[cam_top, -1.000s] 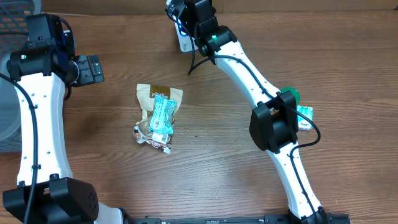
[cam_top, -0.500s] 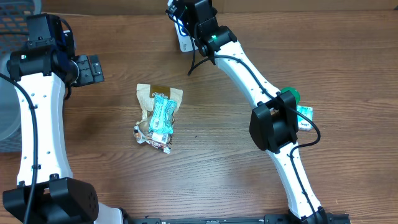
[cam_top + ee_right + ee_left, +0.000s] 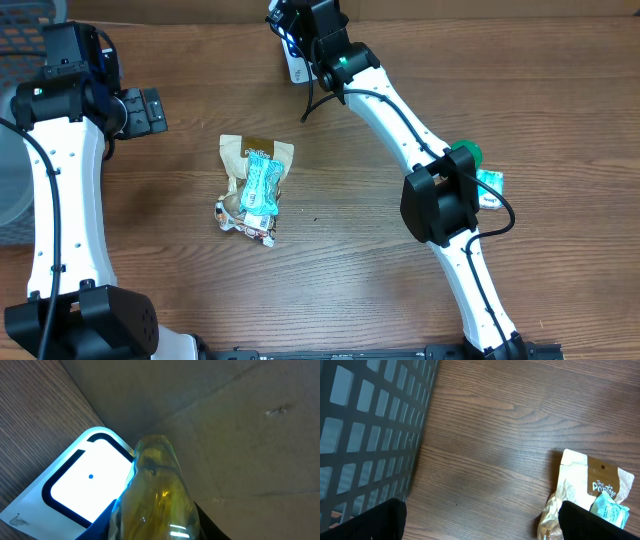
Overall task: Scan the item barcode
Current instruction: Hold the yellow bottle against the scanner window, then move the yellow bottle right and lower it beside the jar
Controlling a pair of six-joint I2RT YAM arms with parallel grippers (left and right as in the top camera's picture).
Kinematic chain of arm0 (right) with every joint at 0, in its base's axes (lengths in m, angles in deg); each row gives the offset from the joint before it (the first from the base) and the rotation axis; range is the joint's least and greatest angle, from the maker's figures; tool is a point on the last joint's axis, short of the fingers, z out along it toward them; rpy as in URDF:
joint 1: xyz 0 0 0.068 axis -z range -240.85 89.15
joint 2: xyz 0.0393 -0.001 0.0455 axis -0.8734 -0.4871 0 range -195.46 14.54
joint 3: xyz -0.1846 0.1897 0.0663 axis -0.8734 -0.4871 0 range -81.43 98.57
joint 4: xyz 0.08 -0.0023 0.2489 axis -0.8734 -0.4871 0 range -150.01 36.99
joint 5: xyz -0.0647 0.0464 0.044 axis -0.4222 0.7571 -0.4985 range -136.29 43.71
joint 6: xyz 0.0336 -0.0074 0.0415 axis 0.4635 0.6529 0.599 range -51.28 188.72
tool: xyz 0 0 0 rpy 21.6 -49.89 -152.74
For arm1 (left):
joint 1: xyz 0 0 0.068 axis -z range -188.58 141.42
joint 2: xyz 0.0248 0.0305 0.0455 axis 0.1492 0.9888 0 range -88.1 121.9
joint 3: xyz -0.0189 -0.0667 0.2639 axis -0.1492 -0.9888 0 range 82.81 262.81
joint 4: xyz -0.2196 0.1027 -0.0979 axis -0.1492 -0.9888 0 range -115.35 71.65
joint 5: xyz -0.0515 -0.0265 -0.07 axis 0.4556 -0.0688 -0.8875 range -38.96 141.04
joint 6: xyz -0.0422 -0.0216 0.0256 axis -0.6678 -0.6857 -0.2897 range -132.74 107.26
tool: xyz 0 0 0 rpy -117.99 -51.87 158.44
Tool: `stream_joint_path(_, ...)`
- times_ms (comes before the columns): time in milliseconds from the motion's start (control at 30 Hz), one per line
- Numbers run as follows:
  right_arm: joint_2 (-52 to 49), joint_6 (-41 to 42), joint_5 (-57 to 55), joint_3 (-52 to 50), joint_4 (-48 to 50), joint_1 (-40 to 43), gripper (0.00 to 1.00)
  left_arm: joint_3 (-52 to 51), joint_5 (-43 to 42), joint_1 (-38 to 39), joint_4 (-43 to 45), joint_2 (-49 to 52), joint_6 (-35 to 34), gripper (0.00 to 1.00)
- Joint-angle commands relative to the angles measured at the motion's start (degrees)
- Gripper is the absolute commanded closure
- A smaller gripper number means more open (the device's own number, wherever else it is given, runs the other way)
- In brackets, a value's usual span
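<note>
Right wrist: right claw (image 3: 288, 18) grips yellow bottle (image 3: 157, 495) just beside scanner (image 3: 80, 485); left claw (image 3: 480, 527) gapes wide.

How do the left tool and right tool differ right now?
The left tool stands open and empty; the right tool is shut on a yellowish clear bottle. The left tool sits beside the dark mesh basket on the left; the right tool is at the far side, holding the bottle at the white scanner. Both are away from the snack packet pile.
</note>
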Motion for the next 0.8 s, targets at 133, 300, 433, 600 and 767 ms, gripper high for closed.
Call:
stream_joint_path(133,2.7,3.7,-7.5,0.6,3.8,-1.0,0.96,1.1,0.3,0.1,0.1,-0.7,1.2,0.00)
stream_joint_path(300,8.2,11.8,-8.9,0.6,1.9,-1.2,0.96,1.1,0.3,0.1,0.0,-0.7,1.2,0.00)
stream_joint_path(433,13.8,19.5,-9.0,0.6,-4.9,-1.1,0.96,1.1,0.3,0.1,0.1,-0.7,1.2,0.00)
stream_joint_path(600,20.6,31.0,-9.0,0.6,-17.9,0.7,0.96,1.1,0.3,0.1,0.0,-0.7,1.2,0.00)
stream_joint_path(767,26.3,44.6,-8.7,0.6,-33.0,5.2,0.96,1.1,0.3,0.1,0.0,-0.7,1.2,0.00)
